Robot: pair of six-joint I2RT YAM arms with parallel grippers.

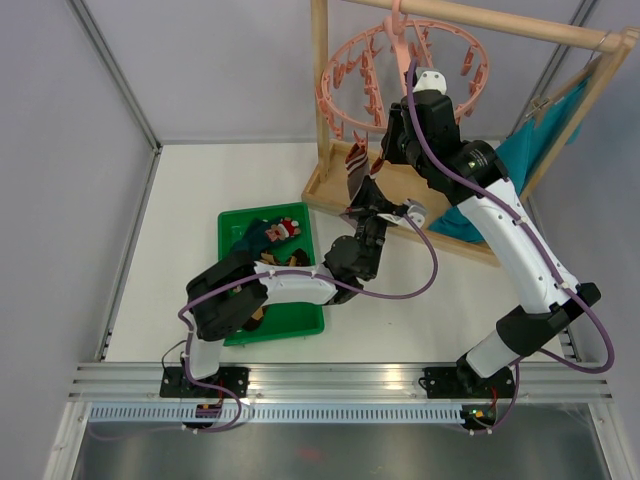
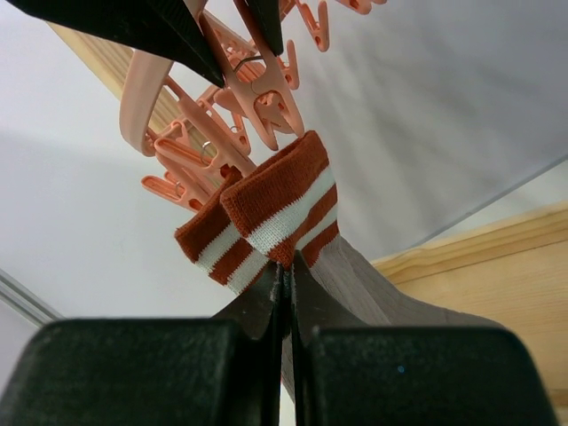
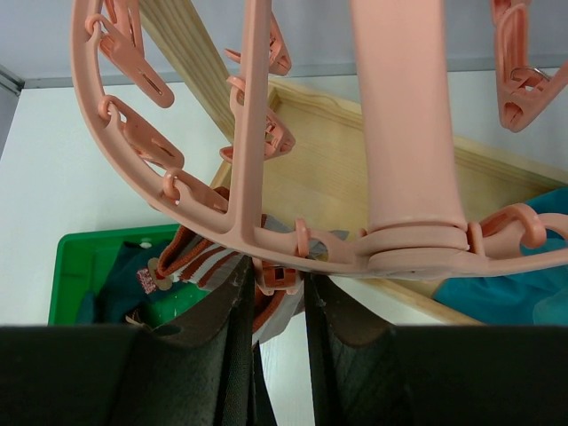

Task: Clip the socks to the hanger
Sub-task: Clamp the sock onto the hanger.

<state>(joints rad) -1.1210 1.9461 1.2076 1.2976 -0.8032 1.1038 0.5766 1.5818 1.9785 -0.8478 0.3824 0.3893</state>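
The pink hanger (image 1: 400,70) hangs from the wooden rail, its ring and pegs filling the right wrist view (image 3: 257,133). My left gripper (image 1: 362,195) is shut on the grey-brown sock (image 1: 357,160) and holds its red-and-white striped cuff (image 2: 275,213) up just under the pegs (image 2: 240,106); the closed jaws (image 2: 286,266) pinch the fabric. My right gripper (image 1: 388,150) is closed around one pink clip peg (image 3: 288,277) on the ring, with the cuff (image 3: 191,257) just below and left of it. Two more socks lie in the green tray: dark teal (image 1: 275,232) and red-and-white patterned (image 1: 272,262).
The green tray (image 1: 295,318) sits left of centre on the white table. The wooden frame's base (image 1: 400,190) and top rail (image 1: 500,22) stand at the back right. A bright teal cloth (image 1: 520,150) hangs on the frame's right side.
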